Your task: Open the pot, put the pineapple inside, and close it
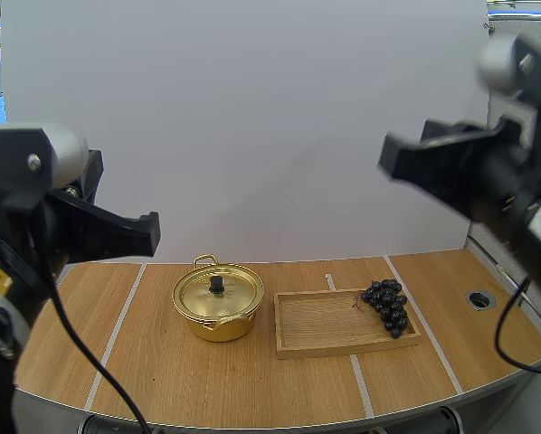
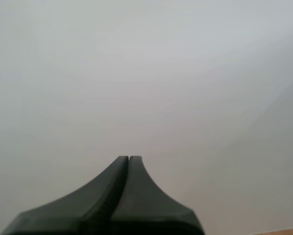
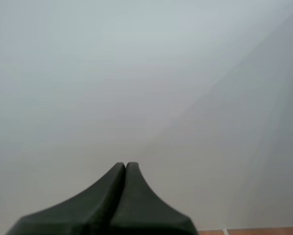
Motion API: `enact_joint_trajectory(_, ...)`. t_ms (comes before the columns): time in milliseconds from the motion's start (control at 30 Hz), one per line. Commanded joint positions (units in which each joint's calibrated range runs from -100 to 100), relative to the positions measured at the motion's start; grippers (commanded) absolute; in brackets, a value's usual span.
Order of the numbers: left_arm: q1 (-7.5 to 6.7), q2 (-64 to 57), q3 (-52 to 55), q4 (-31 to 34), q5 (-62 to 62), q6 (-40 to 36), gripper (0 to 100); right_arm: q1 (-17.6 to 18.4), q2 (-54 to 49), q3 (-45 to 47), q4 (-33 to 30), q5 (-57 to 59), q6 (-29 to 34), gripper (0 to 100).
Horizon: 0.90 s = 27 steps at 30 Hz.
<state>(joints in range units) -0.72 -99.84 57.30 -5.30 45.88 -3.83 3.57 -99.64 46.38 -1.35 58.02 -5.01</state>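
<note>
Hovering high over the left end of the worktop [image 1: 162, 371] with the left arm [image 1: 35, 208], well apart from everything below. Holding the left jaws pressed fully together on nothing, with both fingers [image 2: 107, 205] meeting as one dark wedge against a plain pale wall. Pointing rightward in the high view, toward the middle of the scene.

Crossing the wood from near to far: a few pale stripes [image 1: 117, 334].

Sitting upright left of centre on the worktop: a golden pot [image 1: 218, 324] with loop handles. Wearing its lid [image 1: 234, 294] squarely on the rim, with a black knob [image 1: 216, 285] sticking up at the middle.

Lying just right of the pot, near it but not touching: a shallow wooden tray [image 1: 320, 327], with its long side running left to right. Resting at the tray's right end, against the right rim: a bunch of dark grapes [image 1: 387, 306], well apart from the pot.

Showing farther right, near the worktop's edge: a small round hole [image 1: 479, 298].

Hanging high over the right end with the right arm [image 1: 506, 181], reaching leftward and clear of tray and grapes. Holding the right jaws closed tight together as well, gripping nothing, with the fingers [image 3: 107, 210] lying as a single dark wedge before the same pale wall.
</note>
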Motion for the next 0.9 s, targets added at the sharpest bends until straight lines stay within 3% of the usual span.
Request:
enact_joint_trajectory(0,0.08,-0.16,10.59,0.95,-18.73,-1.16,0,-0.49,-0.24,16.98,-1.49,-21.33,-0.58,0)
enact_joint_trajectory(433,0.08,-0.16,36.44,0.98,-44.45,-1.05,0,-0.49,-0.24,40.78,-1.49,-39.10,-0.58,0)
enact_joint_trajectory(867,0.08,-0.16,42.70,0.85,-43.51,-6.12,0,-0.49,-0.24,52.38,-1.49,-40.82,-0.58,0)
